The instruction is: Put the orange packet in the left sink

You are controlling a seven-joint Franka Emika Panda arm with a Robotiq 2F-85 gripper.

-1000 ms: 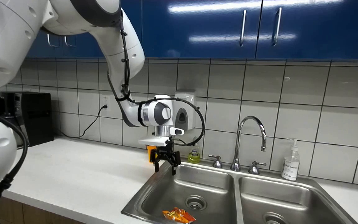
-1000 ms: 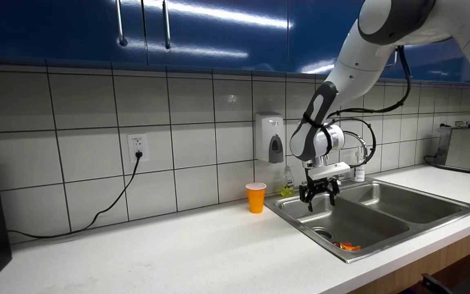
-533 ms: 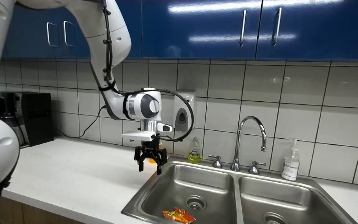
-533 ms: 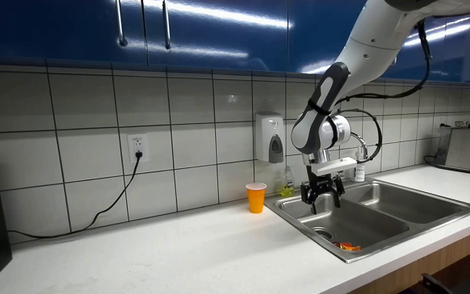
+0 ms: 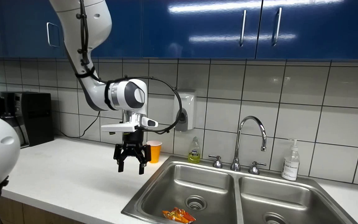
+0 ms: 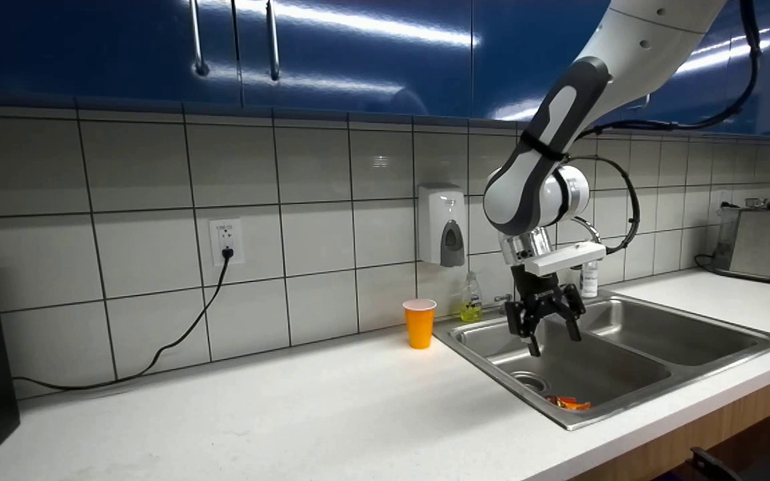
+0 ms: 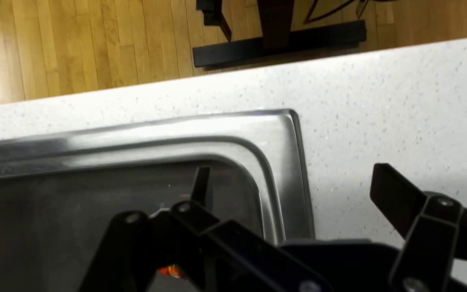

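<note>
orange packet [image 6: 570,403] — in left sink [image 6: 615,371] | end effector [image 6: 554,343] — jaws apart

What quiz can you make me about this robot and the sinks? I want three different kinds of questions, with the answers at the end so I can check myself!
1. Pick one. Where is the orange packet?
A) on the counter
B) in the left sink
C) in the right sink

2. True or false? The gripper is shut on the orange packet.

3. Fill in the blank. In an exterior view, the yellow-green bottle stands between the orange cup and the curved metal ____.

Key:
1. B
2. False: the gripper is open and holds nothing.
3. faucet
</note>
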